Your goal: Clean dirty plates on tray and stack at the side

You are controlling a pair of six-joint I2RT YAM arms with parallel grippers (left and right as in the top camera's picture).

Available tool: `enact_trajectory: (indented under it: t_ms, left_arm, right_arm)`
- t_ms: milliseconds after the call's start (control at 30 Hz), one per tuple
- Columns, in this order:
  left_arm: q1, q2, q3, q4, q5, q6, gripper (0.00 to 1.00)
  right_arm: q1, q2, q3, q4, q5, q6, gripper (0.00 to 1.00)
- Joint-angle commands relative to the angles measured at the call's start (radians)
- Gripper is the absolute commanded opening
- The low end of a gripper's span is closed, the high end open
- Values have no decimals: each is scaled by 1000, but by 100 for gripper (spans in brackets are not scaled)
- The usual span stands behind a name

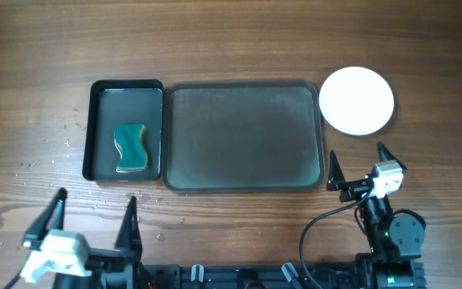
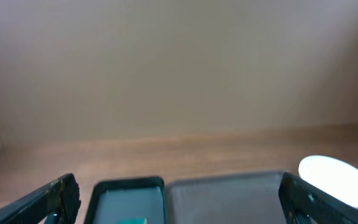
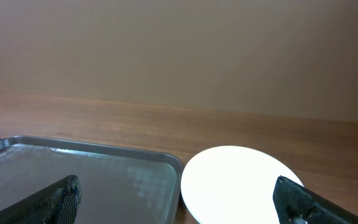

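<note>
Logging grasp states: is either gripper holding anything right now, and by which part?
Nothing is held: the left gripper and right gripper are both open, empty.

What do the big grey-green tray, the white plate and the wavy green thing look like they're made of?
The large grey-green rectangular tray looks like matte plastic: dull, mottled surface. The round white plate is smooth and bright, ceramic or melamine; I cannot tell. The wavy teal block looks like foam sponge, with a yellowish layer.

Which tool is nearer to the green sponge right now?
Left. The left tool sits open toward the robot from the sponge in its small black tray. The right tool is beyond the large tray, beside the white plate.
</note>
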Motion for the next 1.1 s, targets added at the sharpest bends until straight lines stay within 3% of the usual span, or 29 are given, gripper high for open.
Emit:
enact_trajectory:
  t_ms: [0,200,500,667,833,1067]
  left_arm:
    - [2,-82,-100,-1,12,-6,100]
    - [5,-82,-208,119,23,-6,100]
    - [5,-82,-567,867,46,-17,100]
    - [5,-82,-768,1174,45,-43,100]
    - [5,-82,-840,1196,6,-135,100]
    - [5,-82,-909,1152,-47,-147,100]
  right_arm:
    - [-6,-9,-1,6,-2,-9,100]
    - [-6,-9,-1,6,-2,-8,100]
    - [-6,-9,-1,6,-2,-8,100]
    - [-6,-9,-1,6,-2,-8,100]
    - [-6,-9,-1,6,-2,-9,100]
    - [-6,-9,-1,5,-2,-8,100]
